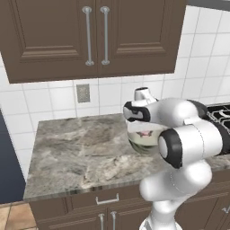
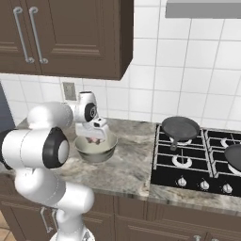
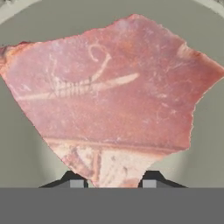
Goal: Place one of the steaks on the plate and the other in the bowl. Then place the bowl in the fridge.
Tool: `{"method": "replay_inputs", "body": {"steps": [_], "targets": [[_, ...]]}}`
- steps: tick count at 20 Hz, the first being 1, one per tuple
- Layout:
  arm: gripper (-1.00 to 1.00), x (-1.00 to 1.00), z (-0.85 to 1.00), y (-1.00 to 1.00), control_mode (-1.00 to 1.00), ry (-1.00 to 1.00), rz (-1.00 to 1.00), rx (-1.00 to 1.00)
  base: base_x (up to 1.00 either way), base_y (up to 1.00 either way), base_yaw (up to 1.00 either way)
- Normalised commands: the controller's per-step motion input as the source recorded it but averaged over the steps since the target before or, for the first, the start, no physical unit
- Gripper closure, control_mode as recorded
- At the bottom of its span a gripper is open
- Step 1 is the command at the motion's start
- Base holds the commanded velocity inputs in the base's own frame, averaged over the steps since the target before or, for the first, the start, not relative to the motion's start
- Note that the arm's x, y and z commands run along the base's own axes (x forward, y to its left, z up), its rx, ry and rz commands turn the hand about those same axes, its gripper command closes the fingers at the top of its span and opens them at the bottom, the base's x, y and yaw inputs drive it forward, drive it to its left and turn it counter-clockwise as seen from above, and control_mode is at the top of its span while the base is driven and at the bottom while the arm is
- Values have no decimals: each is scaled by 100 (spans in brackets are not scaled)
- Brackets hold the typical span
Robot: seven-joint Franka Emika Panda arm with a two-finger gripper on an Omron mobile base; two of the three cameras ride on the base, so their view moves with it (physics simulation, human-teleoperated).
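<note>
The pale grey-green bowl stands on the marble counter beside the stove. A pink-red steak with whitish streaks is held at its mouth, also glimpsed over the rim. My gripper points straight down into the bowl. Its two fingertips press against the narrow end of the steak, so it is shut on the steak. The bowl's inner wall shows all round the meat. The other steak, the plate and the fridge are out of view.
The marble counter stretches left of the bowl. A black gas stove lies right of it with a dark frying pan and a second pan. Brown wall cabinets hang overhead.
</note>
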Motion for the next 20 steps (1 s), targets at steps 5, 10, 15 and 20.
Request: {"method": "replay_inputs", "body": {"steps": [5,10,15,20], "targets": [[100,-1,-28,-1,-100,10,0,0,0,0,0],[-100,-1,0,0,-100,0,0,0,0,0,0],[-100,-13,5,0,-100,-11,0,0,0,0,0],[-100,-28,18,0,-100,-13,0,0,0,0,0]]}}
